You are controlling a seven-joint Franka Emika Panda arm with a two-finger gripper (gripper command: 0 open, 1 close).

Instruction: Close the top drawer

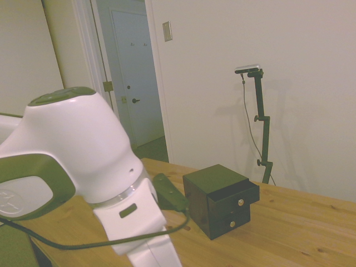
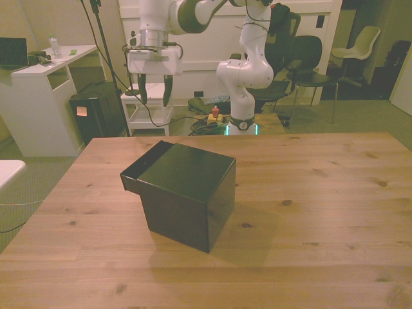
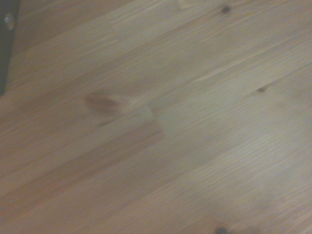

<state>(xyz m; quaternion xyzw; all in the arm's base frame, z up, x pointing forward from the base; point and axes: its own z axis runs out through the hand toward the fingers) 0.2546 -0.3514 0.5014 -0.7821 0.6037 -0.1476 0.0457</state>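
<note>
The gripper point(image 2: 153, 90) hangs with its fingers apart and empty, high above the table point(image 2: 322, 193). The top drawer point(image 2: 143, 168), pulled partly out of the cabinet point(image 2: 193, 193), sits below and well forward of it. Pushing off-centre could probably slide or turn the light cabinet instead of shutting the drawer.

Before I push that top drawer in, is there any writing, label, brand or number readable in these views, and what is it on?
No text can be read in any view.
The cabinet and its top drawer carry no lettering; only small gold knobs show.
An orange tag on the dark box under the desk is too small to read.
The wall plate is blank.
The gripper shows no markings.
The wrist view shows only the bare table and an edge of the cabinet with a knob.
</note>
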